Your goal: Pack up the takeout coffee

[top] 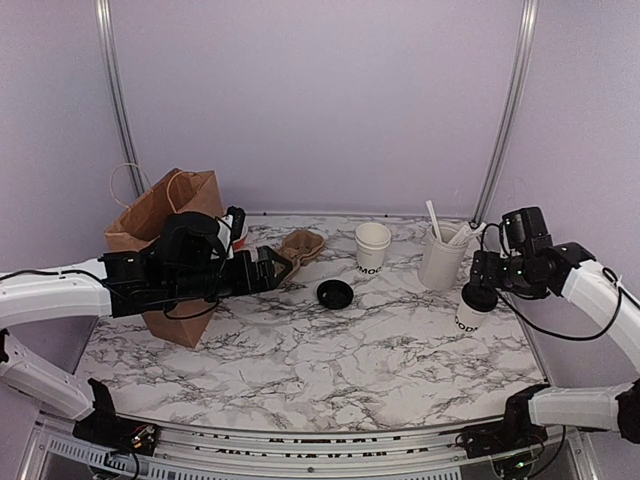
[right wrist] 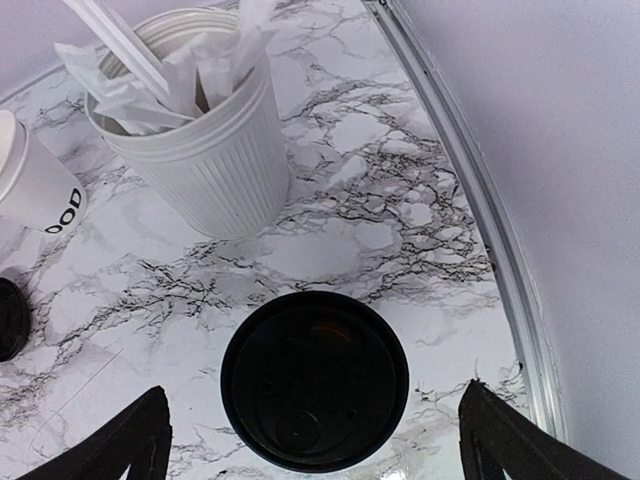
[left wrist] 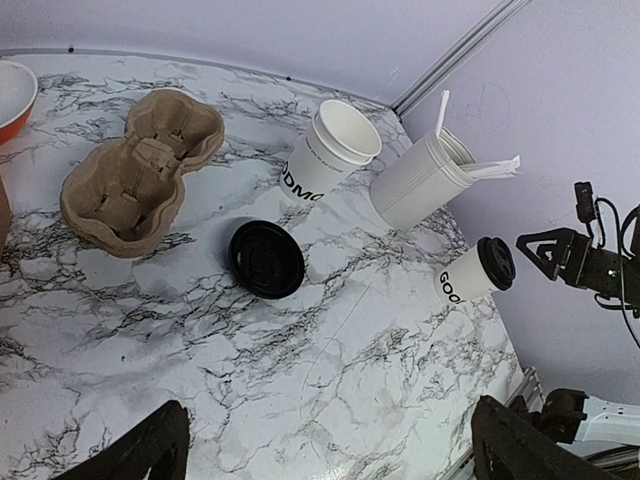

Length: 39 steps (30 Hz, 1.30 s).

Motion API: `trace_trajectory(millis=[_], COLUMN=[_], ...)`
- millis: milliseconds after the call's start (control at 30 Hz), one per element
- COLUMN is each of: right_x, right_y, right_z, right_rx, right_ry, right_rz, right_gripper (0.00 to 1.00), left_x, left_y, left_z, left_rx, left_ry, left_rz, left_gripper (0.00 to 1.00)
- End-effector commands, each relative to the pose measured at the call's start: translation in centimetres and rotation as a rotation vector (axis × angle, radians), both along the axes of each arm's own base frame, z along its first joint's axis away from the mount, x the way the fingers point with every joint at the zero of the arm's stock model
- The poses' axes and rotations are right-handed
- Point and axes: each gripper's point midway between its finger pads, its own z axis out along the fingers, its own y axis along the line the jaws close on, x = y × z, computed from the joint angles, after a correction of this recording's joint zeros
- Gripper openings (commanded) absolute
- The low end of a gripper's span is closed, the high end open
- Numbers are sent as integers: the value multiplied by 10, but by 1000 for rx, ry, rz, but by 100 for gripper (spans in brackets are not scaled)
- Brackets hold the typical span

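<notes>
Marble-patterned table [top: 300, 370] filled my top view, and the takeout coffee [top: 470, 308] stood upright on it near the right edge, its black lid on, just in front of the ribbed white cup of utensils [top: 443, 257].

The right gripper [top: 479, 287] hung directly over the coffee. On the right wrist camera its two fingers [right wrist: 120, 445] sat wide apart, one on each side of the round lid [right wrist: 314, 380], with marble showing between each finger and the lid (so no grip that I could see).

The left gripper [top: 284, 266] reached out over the left half of the table, beside the brown paper bag [top: 160, 215]. Its jaws were spread wide too and held nothing.

Under the left wrist camera lay a cardboard cup carrier [left wrist: 140, 170], a loose black lid [left wrist: 266, 259] flat on the marble, and a second, uncovered paper cup [left wrist: 330, 150] standing just beyond that lid. An orange-banded bowl [left wrist: 15, 100] showed at the frame's left edge.
</notes>
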Motion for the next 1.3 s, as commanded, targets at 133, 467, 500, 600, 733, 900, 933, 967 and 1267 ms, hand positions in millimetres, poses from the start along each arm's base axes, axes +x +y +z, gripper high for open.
trace_trajectory(millis=[133, 467, 500, 600, 733, 900, 933, 967, 1267], right_x=[5, 7, 6, 6, 4, 0, -1, -2, -8], right_y=[29, 88, 93, 102, 111, 118, 119, 120, 124], right_z=[54, 86, 88, 90, 94, 96, 96, 96, 100], right_rx=[54, 171, 182, 211, 245, 274, 278, 280, 297], right_ry=[-132, -248, -257, -273, -291, -300, -301, -299, -307], right_rz=[132, 318, 335, 371, 410, 437, 440, 444, 458], right_gripper=[97, 94, 94, 93, 91, 89, 88, 88, 86], left_x=[13, 53, 59, 75, 99, 127, 132, 137, 166], left_y=[-9, 10, 12, 18, 19, 23, 24, 25, 36], left_z=[-7, -55, -60, -72, -85, -103, -107, -111, -132], left_rx=[107, 298, 300, 288, 231, 155, 143, 132, 76], left_ry=[20, 128, 139, 172, 204, 236, 245, 251, 285], left_rz=[10, 241, 266, 357, 456, 566, 584, 598, 711], left_gripper=[99, 97, 96, 95, 93, 87, 86, 84, 67])
